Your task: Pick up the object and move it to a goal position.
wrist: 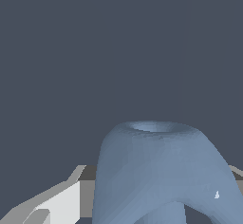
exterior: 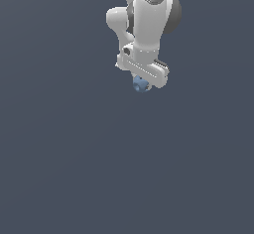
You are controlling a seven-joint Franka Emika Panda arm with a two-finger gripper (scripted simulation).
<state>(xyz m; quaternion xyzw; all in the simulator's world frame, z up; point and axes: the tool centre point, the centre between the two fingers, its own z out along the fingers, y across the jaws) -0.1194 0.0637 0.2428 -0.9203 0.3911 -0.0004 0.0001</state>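
Muted blue is what catches my eye first: the object (exterior: 141, 85), a small lumpy blob, sits tucked right under the white gripper (exterior: 144, 83) in the upper middle of the exterior view. From here I see only its lower part poking out beneath the gripper's broad white body; the fingertips themselves are hidden behind that body and the blob, so I cannot see the jaws directly in this view.

On the wrist view the object (wrist: 156, 171) fills the lower half of the picture, very close to the camera. It has a rounded top with a shallow rimmed hollow, and it flares out into two legs with a notch between them. One pale grey-white finger (wrist: 57, 201) comes up right against its side, touching it; at the opposite edge a sliver of grey shows beside the blob, too little for me to name with confidence. So I read the gripper as clenched on the object, with the blob held between the fingers.

The arm (exterior: 146, 20) comes in from the top edge, white with dark joints, wrist pointing down.

Nothing else stands near the gripper in either view. The surface (exterior: 74, 168) is a flat, uniform dark slate grey running to every edge, with no seam, wall or horizon that I can pick out. Whether the object is touching that surface or lifted above it, I cannot tell.
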